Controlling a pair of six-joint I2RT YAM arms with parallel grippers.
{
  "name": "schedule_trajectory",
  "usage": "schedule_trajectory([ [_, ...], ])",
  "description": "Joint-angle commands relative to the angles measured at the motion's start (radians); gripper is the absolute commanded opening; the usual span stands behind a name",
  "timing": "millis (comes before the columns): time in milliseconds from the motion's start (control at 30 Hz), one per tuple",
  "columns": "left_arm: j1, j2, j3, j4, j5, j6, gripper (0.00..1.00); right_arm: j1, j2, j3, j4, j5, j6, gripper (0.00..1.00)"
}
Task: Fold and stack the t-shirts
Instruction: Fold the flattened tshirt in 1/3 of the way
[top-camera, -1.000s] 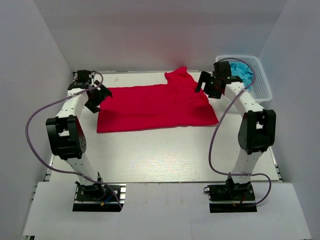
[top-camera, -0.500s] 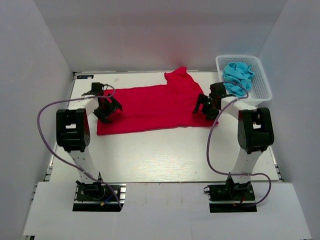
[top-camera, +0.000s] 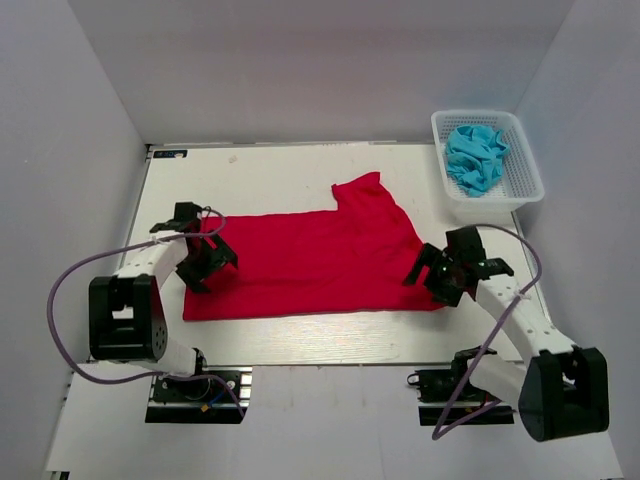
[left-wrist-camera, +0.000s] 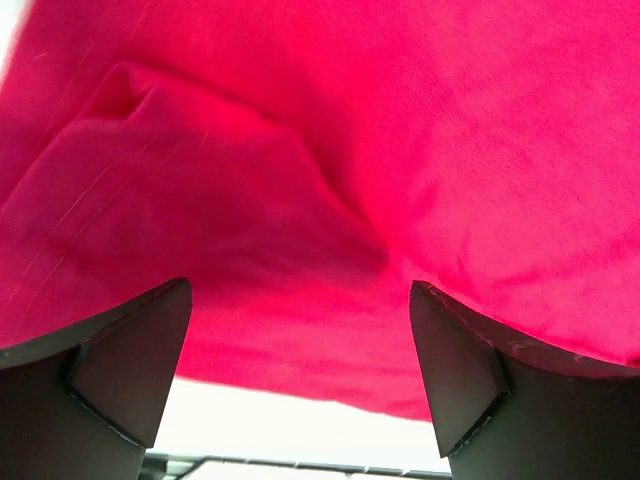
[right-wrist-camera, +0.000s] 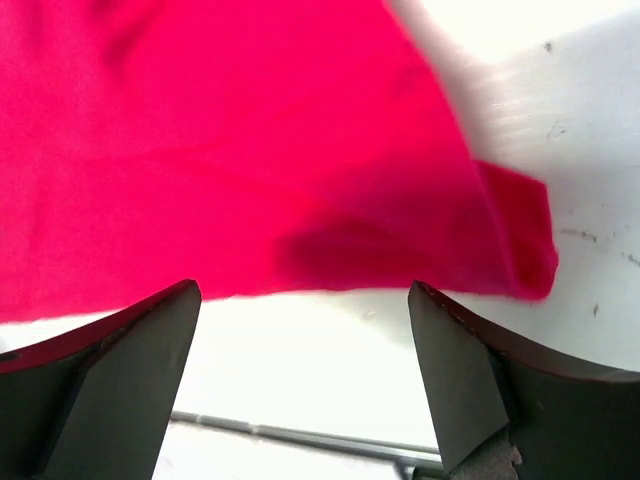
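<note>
A bright red t-shirt (top-camera: 310, 260) lies spread flat on the white table, one sleeve pointing to the far side. My left gripper (top-camera: 207, 262) is over its left edge, open, with red cloth (left-wrist-camera: 330, 150) filling its wrist view beyond the fingers (left-wrist-camera: 120, 360). My right gripper (top-camera: 437, 272) is over the shirt's near right corner, open and empty, with the red hem (right-wrist-camera: 220, 150) just beyond the fingertips (right-wrist-camera: 450, 370). A light turquoise t-shirt (top-camera: 475, 155) lies crumpled in the basket at the far right.
The white mesh basket (top-camera: 530, 160) stands at the table's far right corner. White walls enclose the table on the left, back and right. The table's near edge (top-camera: 320, 362) lies close below the shirt's hem. Purple cables loop from both arms.
Both grippers moved from the far side toward the near edge. The red shirt shifted toward the near edge with them and now lies flatter.
</note>
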Motion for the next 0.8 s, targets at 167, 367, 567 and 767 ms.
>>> schedule_trajectory([
  [167, 0.020, -0.093, 0.280, -0.086, -0.134, 0.073, 1.00, 0.048, 0.035, 0.358, -0.078, 0.001, -0.131, 0.90],
  [367, 0.039, 0.168, 0.526, -0.140, -0.235, 0.058, 1.00, 0.076, 0.339, 0.625, -0.002, 0.079, -0.219, 0.90],
  [567, 0.079, 0.470, 0.750, -0.199, -0.307, 0.016, 1.00, 0.070, 0.754, 1.044, -0.014, 0.156, -0.280, 0.90],
  [767, 0.088, 0.587, 0.836, -0.199, -0.352, -0.002, 1.00, 0.073, 1.211, 1.604, -0.122, 0.118, -0.301, 0.90],
])
